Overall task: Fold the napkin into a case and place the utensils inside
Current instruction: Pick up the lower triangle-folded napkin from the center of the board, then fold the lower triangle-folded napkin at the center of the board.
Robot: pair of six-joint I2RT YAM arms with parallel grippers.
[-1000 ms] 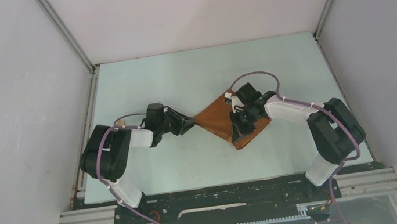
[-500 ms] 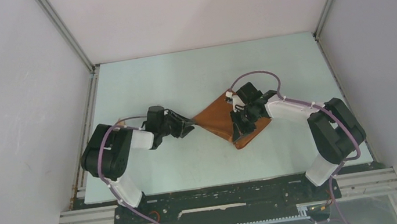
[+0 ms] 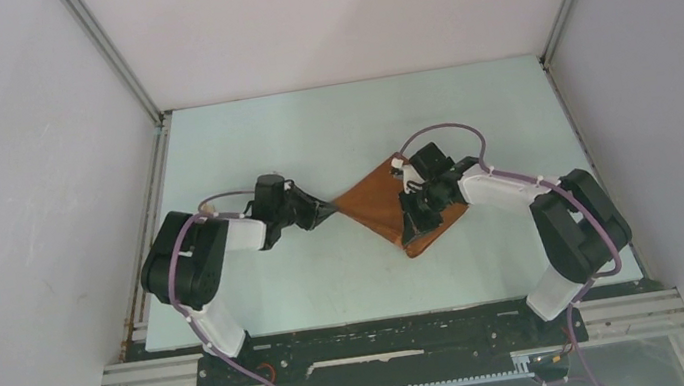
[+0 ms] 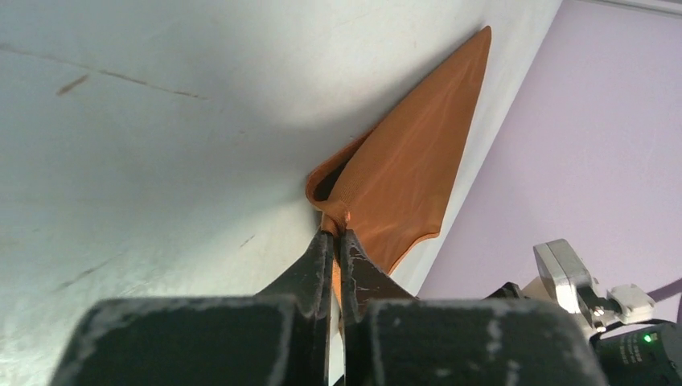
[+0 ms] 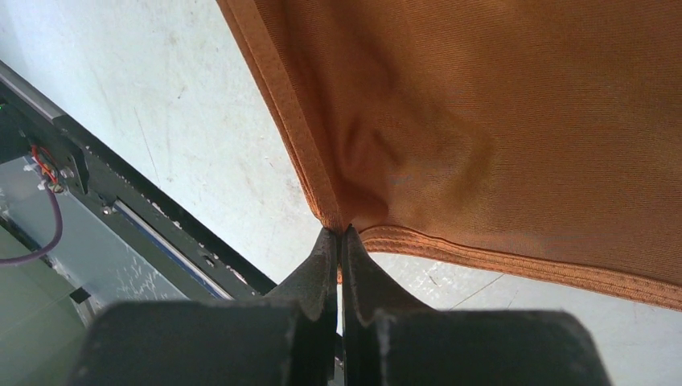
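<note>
The rust-orange napkin (image 3: pixel 378 204) lies as a diamond on the pale table, partly under my right arm. My left gripper (image 3: pixel 332 212) is shut on its left corner; in the left wrist view the jaws (image 4: pixel 338 235) pinch the cloth tip, and the napkin (image 4: pixel 402 161) lifts into a small fold behind them. My right gripper (image 3: pixel 411 236) is shut on the near corner; in the right wrist view the fingertips (image 5: pixel 340 235) clamp the hemmed corner of the napkin (image 5: pixel 482 112). The utensils and a case are out of view.
White walls close in the pale green table (image 3: pixel 251 145) on three sides. A black rail (image 3: pixel 389 340) with both arm bases runs along the near edge. The right arm's wrist (image 4: pixel 575 277) shows at the edge of the left wrist view.
The left gripper opened briefly just short of the napkin's left corner, then closed on it. The right gripper stayed shut on the near corner, hardly moving.
</note>
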